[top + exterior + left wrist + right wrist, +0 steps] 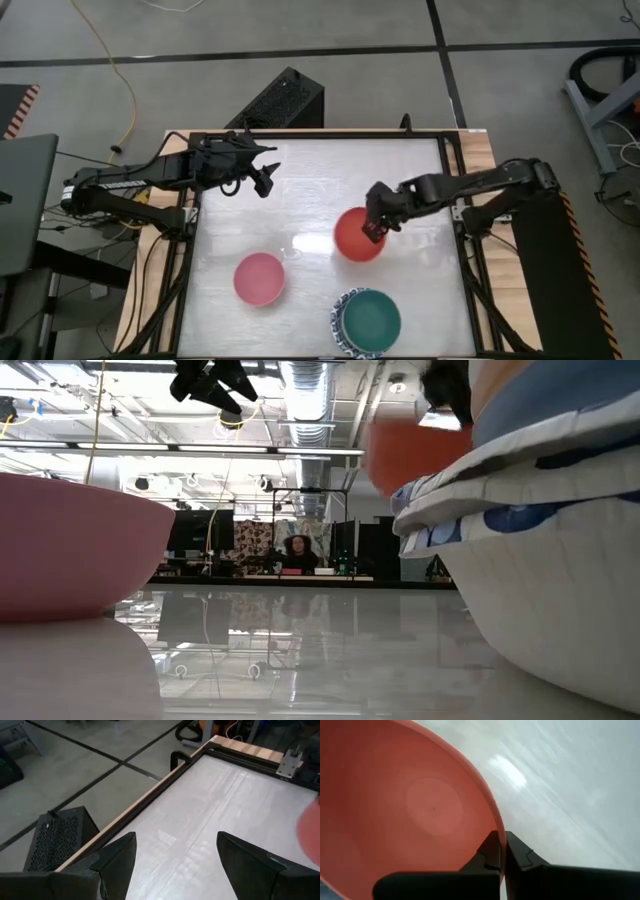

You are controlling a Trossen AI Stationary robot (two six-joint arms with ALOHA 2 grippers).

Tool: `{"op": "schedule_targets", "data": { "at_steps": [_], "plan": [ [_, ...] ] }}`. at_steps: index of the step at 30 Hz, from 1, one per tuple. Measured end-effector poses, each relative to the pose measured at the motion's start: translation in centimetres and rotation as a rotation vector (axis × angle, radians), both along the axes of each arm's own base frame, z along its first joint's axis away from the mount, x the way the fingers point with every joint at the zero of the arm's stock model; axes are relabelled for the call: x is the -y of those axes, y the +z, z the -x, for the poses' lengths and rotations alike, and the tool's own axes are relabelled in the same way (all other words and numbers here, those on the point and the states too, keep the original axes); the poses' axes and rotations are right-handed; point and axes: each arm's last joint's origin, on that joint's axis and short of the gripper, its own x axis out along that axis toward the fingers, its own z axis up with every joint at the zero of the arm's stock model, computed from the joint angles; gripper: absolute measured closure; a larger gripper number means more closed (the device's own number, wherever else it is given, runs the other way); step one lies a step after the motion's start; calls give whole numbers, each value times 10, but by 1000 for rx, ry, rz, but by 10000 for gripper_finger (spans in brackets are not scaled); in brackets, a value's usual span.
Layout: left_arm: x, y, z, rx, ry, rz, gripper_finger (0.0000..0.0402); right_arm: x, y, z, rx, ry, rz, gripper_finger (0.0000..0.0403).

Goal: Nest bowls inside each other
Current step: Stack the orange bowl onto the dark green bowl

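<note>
High view: red bowl (357,236) mid-table, pink bowl (259,278) near left, green-topped stack (367,321) near right. Low view: stack's blue-patterned rims. Left wrist: left gripper (175,855) spread wide, empty. Right wrist: right gripper (501,854) pinching the red bowl's rim.

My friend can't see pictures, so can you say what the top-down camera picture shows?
The right gripper pinches the rim of a red bowl near the table's middle. A pink bowl sits alone, a stack topped by a green bowl waits nearby, and the left gripper hangs open, away from them.
</note>
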Motion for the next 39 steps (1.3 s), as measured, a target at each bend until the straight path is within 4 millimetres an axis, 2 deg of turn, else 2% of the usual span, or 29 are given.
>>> {"op": "schedule_targets", "data": {
  "at_steps": [2,6,12,16,26,31,39],
  "plan": [
    [0,0,0,1,0,0,136,-5,18,-6,89,54,4,392],
    [0,0,0,2,0,0,136,-26,45,-11,212,277,-2,392],
    [0,0,0,2,0,0,136,-66,57,-8,321,527,-96,392],
    [1,0,-1,4,-35,16,136,-90,54,-4,318,598,-133,392],
    [1,0,-1,4,-47,23,136,-129,15,-22,165,659,-252,392],
    [1,-2,0,-4,-42,34,136,-137,5,-23,112,619,-276,392],
    [2,-4,1,-19,-35,53,136,-134,0,-18,29,554,-257,392]
  ]
}}
